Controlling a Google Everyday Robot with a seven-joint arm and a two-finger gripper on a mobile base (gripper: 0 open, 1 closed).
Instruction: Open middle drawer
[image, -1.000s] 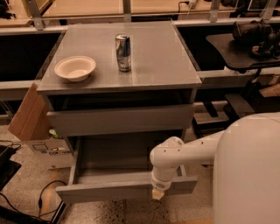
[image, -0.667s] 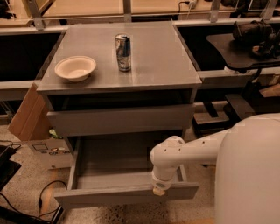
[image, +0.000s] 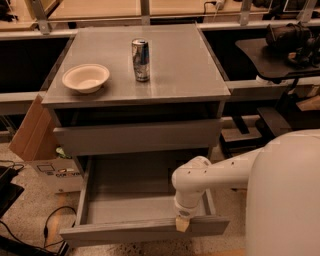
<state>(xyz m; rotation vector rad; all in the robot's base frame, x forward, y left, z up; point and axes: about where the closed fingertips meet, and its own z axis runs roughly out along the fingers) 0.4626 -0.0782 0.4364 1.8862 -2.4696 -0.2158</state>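
Grey middle drawer (image: 125, 232) rim beneath gripper (image: 182, 223)

The single camera looks from high up, apparently from the robot itself, forward and steeply down at the cabinet (image: 135, 137). It is close enough that the white arm (image: 215, 175) fills the lower right. The tabletop (image: 175, 75) lies in the upper half. The gripper (image: 182, 223) sits near the bottom edge, at the front panel of the pulled-out middle drawer (image: 125, 231).

middle drawer (image: 120, 232): slid out a bit further toward me than a second ago, and I see more of its floor.
gripper (image: 182, 224): came back with it, sits lower in my view, at the front panel's right part.
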